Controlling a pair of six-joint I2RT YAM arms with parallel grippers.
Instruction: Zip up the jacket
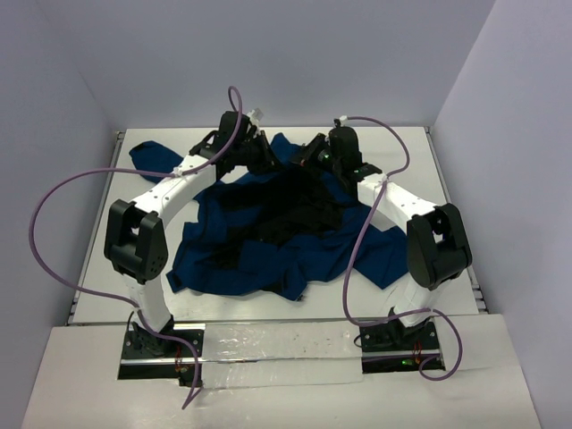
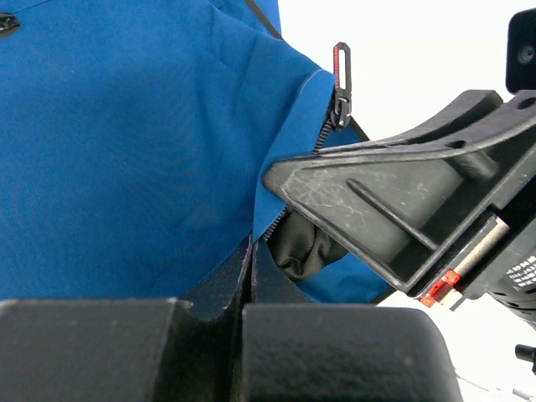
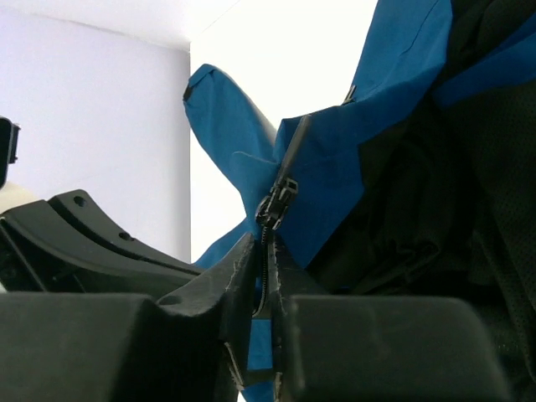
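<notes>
I have the jacket [image 1: 259, 241] lying on the desk [image 1: 98, 241], centre of the top view, a sleeve [image 1: 147, 157] reaching toward the upper left. My left arm [image 1: 170, 188] and right arm [image 1: 398, 201] meet over its far edge, upper centre. In the right wrist view the zip pull [image 3: 280, 197] stands centre frame, just above the jaws.

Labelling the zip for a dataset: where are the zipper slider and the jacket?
zipper slider [image 3: 275, 208], right wrist view, on its black body.
jacket [image 2: 126, 151], left wrist view, on blue outer fabric.
</notes>
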